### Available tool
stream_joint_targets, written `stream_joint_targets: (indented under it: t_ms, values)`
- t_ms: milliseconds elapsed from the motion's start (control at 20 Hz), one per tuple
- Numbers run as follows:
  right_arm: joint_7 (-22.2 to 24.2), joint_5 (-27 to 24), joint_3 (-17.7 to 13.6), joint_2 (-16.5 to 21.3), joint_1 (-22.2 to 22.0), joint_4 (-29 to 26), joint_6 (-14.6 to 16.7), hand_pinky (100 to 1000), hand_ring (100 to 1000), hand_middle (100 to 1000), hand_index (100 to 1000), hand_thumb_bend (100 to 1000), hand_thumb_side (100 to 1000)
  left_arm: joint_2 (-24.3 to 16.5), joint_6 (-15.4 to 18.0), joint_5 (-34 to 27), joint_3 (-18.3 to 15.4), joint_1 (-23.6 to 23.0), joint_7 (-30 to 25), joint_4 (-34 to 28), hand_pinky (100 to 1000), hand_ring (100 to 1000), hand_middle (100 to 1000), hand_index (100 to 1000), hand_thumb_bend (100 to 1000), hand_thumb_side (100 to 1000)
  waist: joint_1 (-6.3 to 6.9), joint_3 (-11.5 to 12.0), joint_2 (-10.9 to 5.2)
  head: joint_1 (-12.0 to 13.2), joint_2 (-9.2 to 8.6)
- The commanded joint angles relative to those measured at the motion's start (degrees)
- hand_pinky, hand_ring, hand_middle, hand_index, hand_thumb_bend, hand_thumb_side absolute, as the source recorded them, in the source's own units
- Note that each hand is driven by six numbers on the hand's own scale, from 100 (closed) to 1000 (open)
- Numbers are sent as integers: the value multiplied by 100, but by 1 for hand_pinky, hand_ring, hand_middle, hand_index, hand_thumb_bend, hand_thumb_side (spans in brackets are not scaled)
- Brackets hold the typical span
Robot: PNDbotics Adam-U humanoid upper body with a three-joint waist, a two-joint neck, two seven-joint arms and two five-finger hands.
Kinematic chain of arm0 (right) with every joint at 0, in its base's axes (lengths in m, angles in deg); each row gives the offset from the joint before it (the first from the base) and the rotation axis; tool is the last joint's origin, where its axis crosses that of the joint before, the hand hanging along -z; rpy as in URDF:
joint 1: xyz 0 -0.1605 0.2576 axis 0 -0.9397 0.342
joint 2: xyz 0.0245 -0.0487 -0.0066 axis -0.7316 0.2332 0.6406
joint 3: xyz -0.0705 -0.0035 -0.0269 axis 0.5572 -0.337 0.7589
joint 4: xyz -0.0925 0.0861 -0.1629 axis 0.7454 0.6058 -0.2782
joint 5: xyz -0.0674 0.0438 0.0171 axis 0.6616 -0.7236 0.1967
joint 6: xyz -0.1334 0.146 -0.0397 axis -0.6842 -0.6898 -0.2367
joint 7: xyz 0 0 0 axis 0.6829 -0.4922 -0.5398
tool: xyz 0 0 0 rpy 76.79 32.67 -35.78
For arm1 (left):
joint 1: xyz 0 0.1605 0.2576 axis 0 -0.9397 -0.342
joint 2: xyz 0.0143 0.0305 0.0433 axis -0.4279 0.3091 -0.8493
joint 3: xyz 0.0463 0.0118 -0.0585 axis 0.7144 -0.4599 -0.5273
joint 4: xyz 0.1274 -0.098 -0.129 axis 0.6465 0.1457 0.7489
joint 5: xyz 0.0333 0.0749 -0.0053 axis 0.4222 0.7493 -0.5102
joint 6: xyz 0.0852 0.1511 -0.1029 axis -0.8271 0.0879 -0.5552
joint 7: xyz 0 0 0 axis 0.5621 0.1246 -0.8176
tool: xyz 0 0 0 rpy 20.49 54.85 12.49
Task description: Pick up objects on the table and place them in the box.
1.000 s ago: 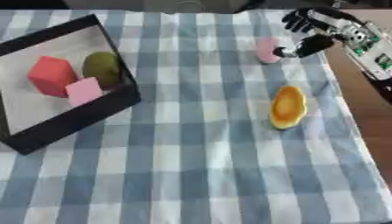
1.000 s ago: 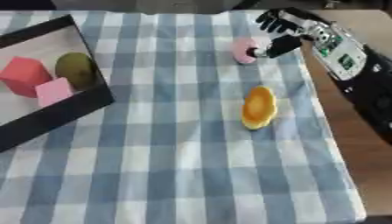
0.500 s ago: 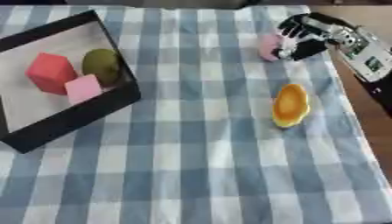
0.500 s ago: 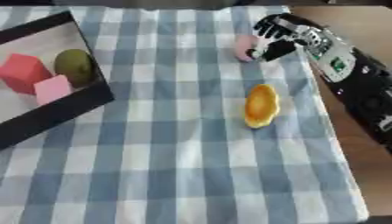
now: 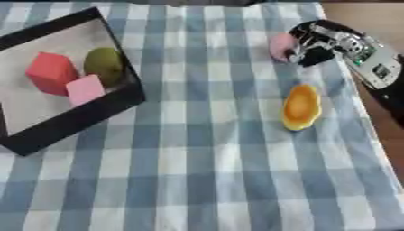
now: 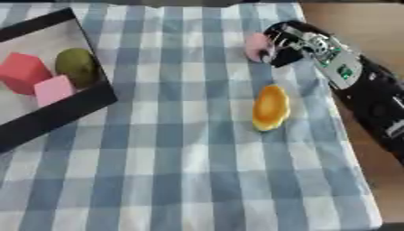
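A blue-and-white checked cloth covers the table, with bare brown wood showing along the right edge. At the far left sits the box, black-walled with a pale floor, set askew to the cloth's squares. Inside it lie a red block, a smaller pink block just in front of it and touching, and a dull green rounded object beside both, near the box's right wall.

Right of centre, well apart from the box, an orange-yellow oval object lies flat on the cloth, lengthwise toward the far edge. Beyond it, near the far right corner, a small pink object rests on the cloth. The right hand comes in from the right side, its black fingers curled in against the pink object's right side; whether they fully clasp it cannot be told, as the contact is blurred. The left hand shows in neither view.
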Motion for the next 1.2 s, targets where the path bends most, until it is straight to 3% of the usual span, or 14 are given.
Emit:
stream_joint_targets:
  t_ms: [50,450,850,1200]
  values:
    - [10,-78,-62,312,-35,-259,-39,827,789,697,821,165,140,-132,14,-32,4,108,-48,-52,860,960,828,849,100,799,77,15,30,-20,-11]
    - [-90,-5,-83,357,-139,-403,16,813,745,602,754,100,100,-128,15,-31,9,117,-89,-49,860,961,827,850,100,798,74,44,45,-44,-11]
    - [-763,-84,-220,476,-172,-628,7,790,672,505,670,100,100,-155,9,-22,6,108,-118,-46,860,962,826,850,100,796,58,-5,1,-32,-11]
    - [-1066,-454,-357,725,-141,-1328,-151,789,659,483,654,100,100,-209,14,-10,-23,64,-110,-55,860,961,826,850,100,793,37,-56,-73,-14,-11]
